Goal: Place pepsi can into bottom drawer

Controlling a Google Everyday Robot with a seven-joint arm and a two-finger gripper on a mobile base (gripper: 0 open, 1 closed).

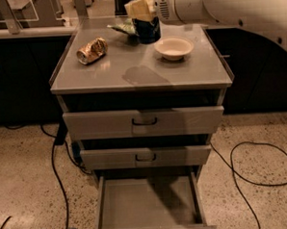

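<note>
The pepsi can (148, 31), dark blue, is held upright above the cabinet top. My gripper (141, 8), with its pale yellow pads, grips the can; the white arm reaches in from the upper right. The bottom drawer (147, 205) is pulled out at the foot of the cabinet, showing a bare grey floor.
A crushed gold can (92, 50) lies on the cabinet top at left. A white bowl (174, 47) sits just right of the pepsi can, and a green wrapper (123, 27) lies behind it. Two upper drawers (144, 122) are closed. Cables (254, 163) trail on the floor at both sides.
</note>
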